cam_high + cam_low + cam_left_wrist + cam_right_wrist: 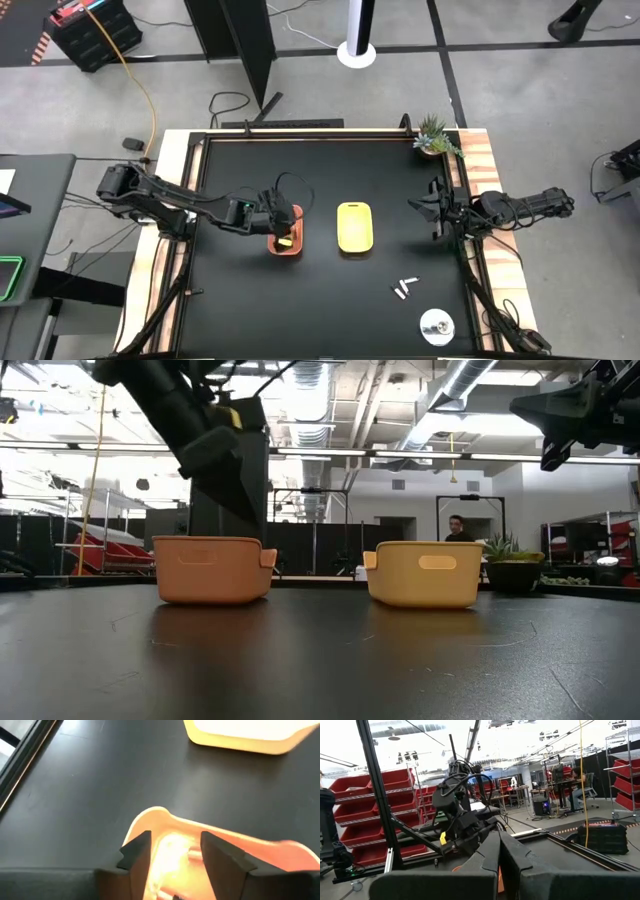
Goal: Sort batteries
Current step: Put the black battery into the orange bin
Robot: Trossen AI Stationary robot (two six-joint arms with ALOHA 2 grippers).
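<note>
The orange tray (285,243) (213,568) stands left of the yellow tray (354,228) (424,572) at mid-table. My left gripper (284,232) (175,852) hangs open over the orange tray, fingers pointing down into it and touching nothing. In the left wrist view a whitish-silver battery (193,852) lies on the tray floor between the fingers. A few more batteries (405,290) lie loose on the table toward the near right corner. My right gripper (418,206) (499,855) is shut and empty, raised near the table's right edge.
A round silvery-white disc (436,325) lies near the table's near right corner, beside the loose batteries. A small potted plant (434,136) (512,565) stands at the far right corner. A raised frame (300,134) runs around the black tabletop.
</note>
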